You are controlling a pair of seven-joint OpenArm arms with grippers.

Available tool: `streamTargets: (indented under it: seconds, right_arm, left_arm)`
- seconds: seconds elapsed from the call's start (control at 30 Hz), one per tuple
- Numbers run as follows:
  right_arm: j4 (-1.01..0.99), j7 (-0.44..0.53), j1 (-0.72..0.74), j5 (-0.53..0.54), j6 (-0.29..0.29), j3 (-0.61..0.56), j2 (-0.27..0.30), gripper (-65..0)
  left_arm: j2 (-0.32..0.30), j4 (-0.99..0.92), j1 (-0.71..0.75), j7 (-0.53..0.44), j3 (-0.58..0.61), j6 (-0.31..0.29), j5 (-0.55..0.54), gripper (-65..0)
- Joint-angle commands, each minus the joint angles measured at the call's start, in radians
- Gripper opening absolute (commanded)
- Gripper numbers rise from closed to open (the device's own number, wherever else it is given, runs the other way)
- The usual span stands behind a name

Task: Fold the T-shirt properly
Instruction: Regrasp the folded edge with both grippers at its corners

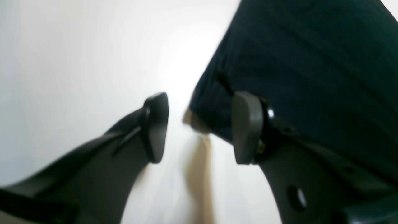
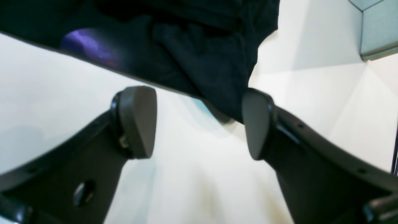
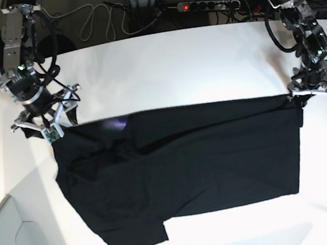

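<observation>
Both end effectors, left [image 3: 312, 89] and right [image 3: 44, 121], released at T-shirt [image 3: 186, 167] corners; clench evenly before folding.

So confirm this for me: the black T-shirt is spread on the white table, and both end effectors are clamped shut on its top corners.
Not quite. Both wrist views show the left end effector and right end effector open, nothing clamped. The T-shirt does lie on the white table.
</observation>
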Motion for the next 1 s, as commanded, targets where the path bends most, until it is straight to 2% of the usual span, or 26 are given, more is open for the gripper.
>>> streamTargets:
  seconds: [0.0, 0.1, 0.43, 0.57, 0.7, 0.77, 0.87, 0.97]
  right_arm:
    - [0.018, 0.018, 0.006, 0.004, 0.008, 0.005, 0.010, -23.2]
    - [0.018, 0.018, 0.006, 0.004, 0.008, 0.006, 0.012, -23.2]
    - [0.018, 0.018, 0.006, 0.004, 0.008, 0.003, 0.012, -23.2]
    - [0.018, 0.018, 0.006, 0.004, 0.008, 0.003, 0.012, -23.2]
    - [0.018, 0.018, 0.008, 0.004, 0.008, 0.005, 0.012, -23.2]
    - [0.018, 0.018, 0.008, 0.004, 0.008, 0.008, 0.012, -23.2]
    - [0.018, 0.018, 0.008, 0.004, 0.008, 0.008, 0.014, -23.2]
    - [0.018, 0.018, 0.008, 0.004, 0.008, 0.009, 0.014, -23.2]
  left_arm:
    - [-0.015, -0.007, -0.018, -0.017, -0.004, -0.002, 0.018, -33.4]
    - [-0.013, -0.043, -0.046, -0.017, -0.004, -0.008, 0.061, -33.5]
    - [-0.010, -0.052, -0.066, -0.017, -0.001, -0.010, 0.061, -33.7]
    - [-0.010, -0.052, -0.065, -0.017, 0.058, -0.010, 0.068, -33.8]
    - [-0.004, -0.052, -0.060, -0.017, 0.064, -0.010, 0.068, -33.9]
    - [0.002, -0.052, -0.060, -0.017, 0.062, -0.010, 0.069, -36.9]
    - [0.002, -0.052, -0.058, -0.017, 0.062, -0.010, 0.069, -45.1]
    - [0.002, -0.060, -0.057, -0.017, 0.062, -0.010, 0.069, -48.5]
